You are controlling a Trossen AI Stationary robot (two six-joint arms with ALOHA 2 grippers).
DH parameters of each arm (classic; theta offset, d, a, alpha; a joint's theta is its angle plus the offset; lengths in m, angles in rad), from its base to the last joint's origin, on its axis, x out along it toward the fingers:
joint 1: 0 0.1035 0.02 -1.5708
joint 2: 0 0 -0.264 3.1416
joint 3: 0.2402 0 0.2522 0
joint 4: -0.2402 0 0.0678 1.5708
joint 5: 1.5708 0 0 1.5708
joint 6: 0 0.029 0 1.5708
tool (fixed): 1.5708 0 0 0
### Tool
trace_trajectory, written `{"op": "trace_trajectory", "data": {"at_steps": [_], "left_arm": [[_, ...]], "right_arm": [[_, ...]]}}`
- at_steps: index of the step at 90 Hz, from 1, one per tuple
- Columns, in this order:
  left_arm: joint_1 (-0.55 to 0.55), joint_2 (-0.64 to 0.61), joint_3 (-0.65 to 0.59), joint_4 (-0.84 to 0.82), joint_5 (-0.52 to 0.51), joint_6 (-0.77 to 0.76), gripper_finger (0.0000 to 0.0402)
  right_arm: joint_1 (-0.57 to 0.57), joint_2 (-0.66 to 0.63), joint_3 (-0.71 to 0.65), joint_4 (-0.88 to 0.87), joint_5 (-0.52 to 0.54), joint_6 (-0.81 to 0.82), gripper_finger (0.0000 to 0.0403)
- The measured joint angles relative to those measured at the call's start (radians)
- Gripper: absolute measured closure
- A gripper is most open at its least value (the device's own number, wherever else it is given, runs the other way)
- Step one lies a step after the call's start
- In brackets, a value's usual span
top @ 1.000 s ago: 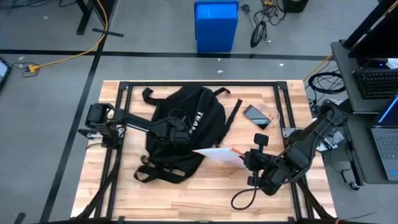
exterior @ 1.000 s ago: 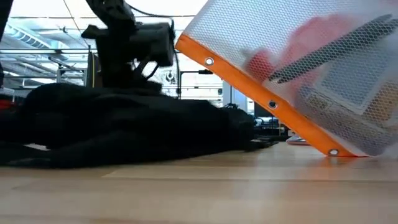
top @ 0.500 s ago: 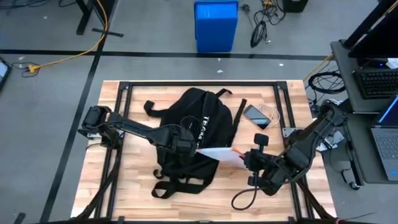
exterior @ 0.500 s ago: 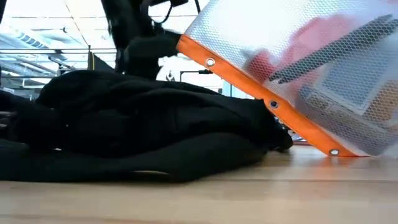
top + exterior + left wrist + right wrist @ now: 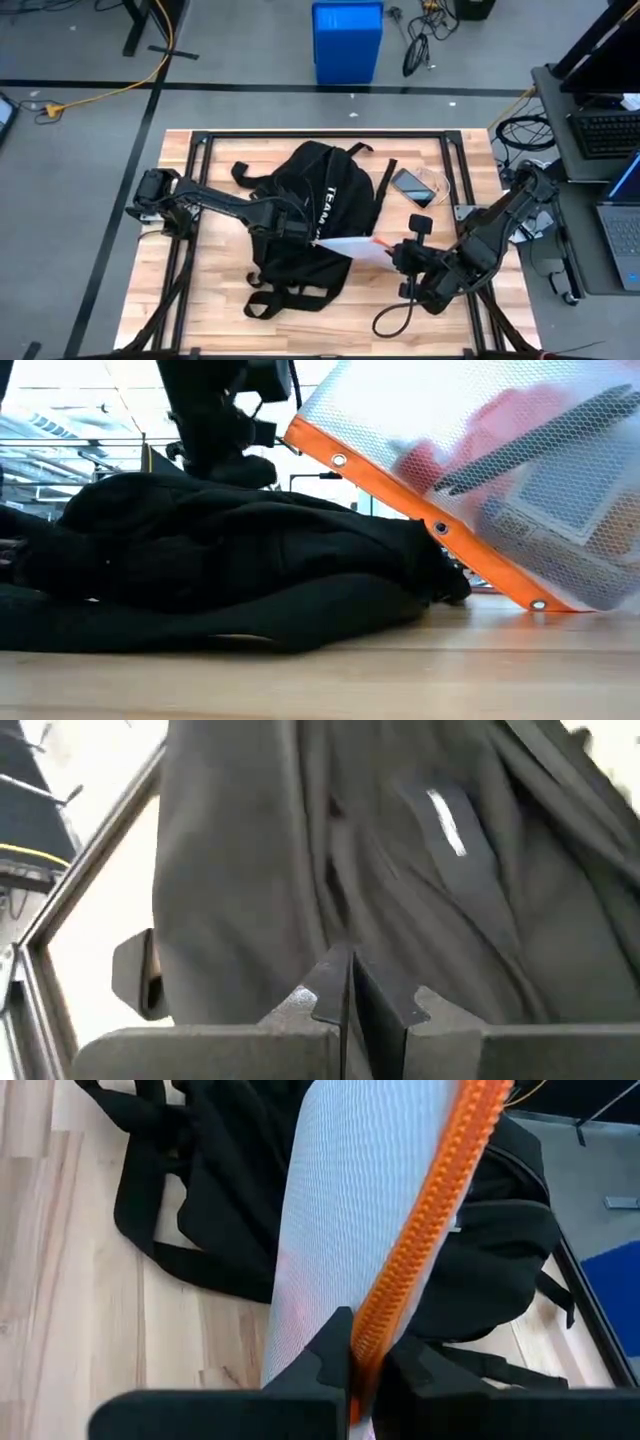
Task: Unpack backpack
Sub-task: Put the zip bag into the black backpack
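Note:
The black backpack (image 5: 320,205) lies flat in the middle of the table, white lettering up, its straps (image 5: 280,297) trailing toward the near edge. My left gripper (image 5: 300,228) reaches in from the left and is shut on the backpack's top (image 5: 348,960). My right gripper (image 5: 393,256), near and to the right of the backpack, is shut on a white mesh pouch (image 5: 348,246) with an orange zipper. The pouch's free end reaches over the backpack's right edge. Red and dark things show through the mesh (image 5: 500,450). My left gripper pinches a fold of the backpack's upper fabric (image 5: 335,920) between its two fingertips, coming down at a slant from the table's left. The fingers hide how many layers they have. The backpack lies on the table. My right gripper pinches the pouch's orange zipper edge (image 5: 385,1320) between its two fingers, level, from the table's right. The zipper runs on away from the fingers. The pouch is tilted, its free end (image 5: 320,420) raised over the backpack; its low corner (image 5: 540,603) touches the table.
A phone (image 5: 412,187) with a white cable lies at the far right, a loose black strap (image 5: 378,185) beside it. Black frame rails (image 5: 320,134) run round the table. A blue bin (image 5: 347,40) stands on the floor beyond. Bare wood shows near left (image 5: 190,310).
My left gripper has gone toward the table's right edge, and the backpack has slid along with it and turned a little, so that it now lies under the pouch's free end. In the last half second the backpack has stayed put.

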Motion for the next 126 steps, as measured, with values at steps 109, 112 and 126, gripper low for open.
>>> {"op": "trace_trajectory", "data": {"at_steps": [109,112,126], "left_arm": [[0.034,-0.002,-0.112,0.036,0.173,-0.019,0.04],[0.042,-0.002,-0.112,0.036,0.168,-0.007,0.04],[0.049,-0.002,-0.113,0.028,0.072,0.001,0.0401]], "right_arm": [[0.0,0.0,0.0,-0.007,-0.008,-0.002,0.0403],[0.0,0.0,0.0,-0.007,-0.007,-0.002,0.0403],[0.0,0.0,0.0,-0.007,-0.007,-0.002,0.0403]]}}
